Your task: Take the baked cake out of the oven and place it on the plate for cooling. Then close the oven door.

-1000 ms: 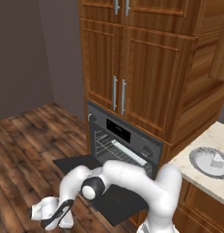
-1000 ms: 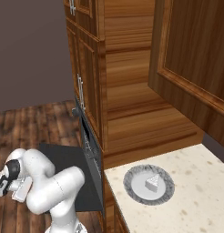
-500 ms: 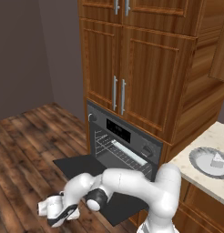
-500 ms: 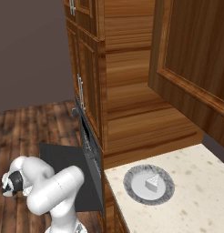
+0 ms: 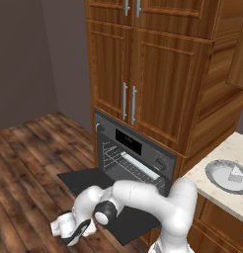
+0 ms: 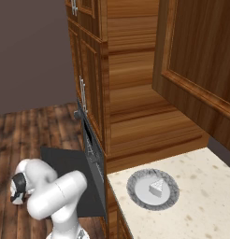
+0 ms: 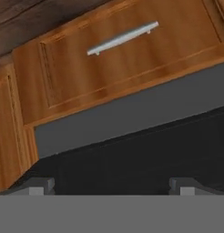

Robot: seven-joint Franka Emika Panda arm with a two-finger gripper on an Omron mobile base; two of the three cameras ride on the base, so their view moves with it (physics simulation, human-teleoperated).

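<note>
Closing the oven door is the step in hand: with jaws spread and empty, the gripper sits just beneath it and should push upward.

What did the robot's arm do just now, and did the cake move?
The arm swung lower, bringing its open, empty tool down below the front edge of the open oven door. Nothing was grabbed or dropped. The cake stayed on the plate, and the oven door stayed open.
</note>
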